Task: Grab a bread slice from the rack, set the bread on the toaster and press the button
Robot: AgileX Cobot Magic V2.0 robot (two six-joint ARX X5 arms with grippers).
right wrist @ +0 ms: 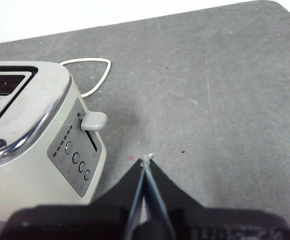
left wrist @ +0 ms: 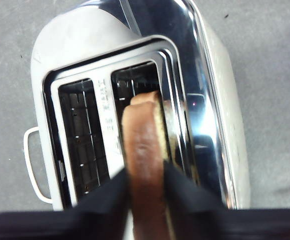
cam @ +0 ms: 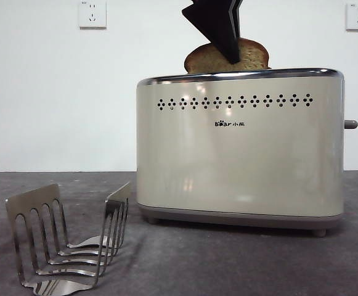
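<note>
Our left gripper (left wrist: 145, 182) is clamped on the slice of bread (left wrist: 144, 150), which stands on edge, partly down in one slot of the toaster (cam: 240, 148). The bread's long side runs along the slot, so it only needs to drop straight down. The rack (cam: 68, 243) sits at about 8 o'clock from the toaster. Our right gripper (right wrist: 145, 165), jaws together, waits nearest the button (right wrist: 94, 120).

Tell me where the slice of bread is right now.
The slice of bread is held by the left end effector, partly lowered into one slot of the toaster; in the front view its rounded top shows above the chrome rim.
</note>
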